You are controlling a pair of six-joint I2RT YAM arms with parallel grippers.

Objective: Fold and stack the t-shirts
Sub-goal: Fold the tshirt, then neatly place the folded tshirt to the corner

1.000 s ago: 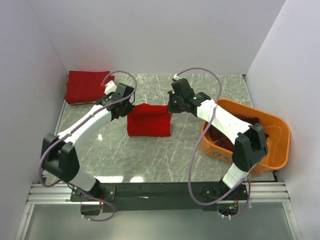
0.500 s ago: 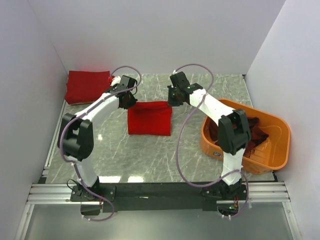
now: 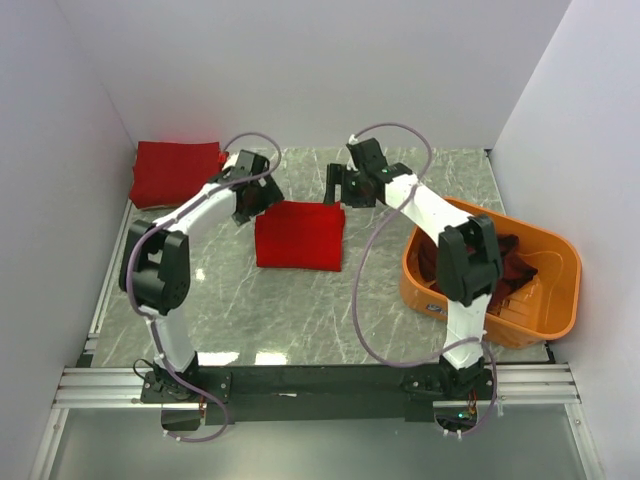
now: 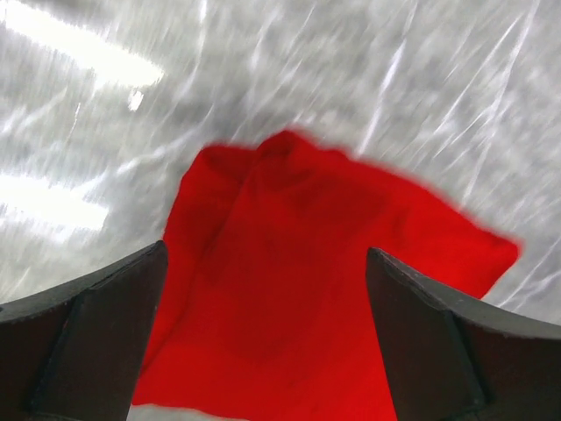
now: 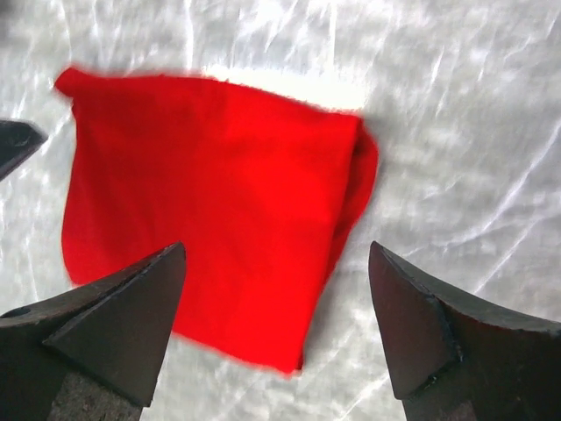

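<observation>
A bright red t-shirt (image 3: 298,236) lies folded into a flat rectangle in the middle of the table. My left gripper (image 3: 255,198) hangs open just over its far left corner, and my right gripper (image 3: 338,187) hangs open over its far right corner. In the left wrist view the red cloth (image 4: 298,289) lies below the open left gripper (image 4: 267,263), untouched. The right wrist view shows the same shirt (image 5: 210,193) beneath the spread right gripper (image 5: 277,254). A second folded red t-shirt (image 3: 175,172) rests at the back left corner. Dark maroon t-shirts (image 3: 500,262) lie crumpled in the tub.
An orange plastic tub (image 3: 545,300) stands at the right edge of the marble-patterned table (image 3: 300,310). White walls close in the back and both sides. Cables loop above both arms.
Both grippers went from shut on the shirt's far edge to open and let it go. The shirt now lies flat, and both grippers remain just over its far edge.
</observation>
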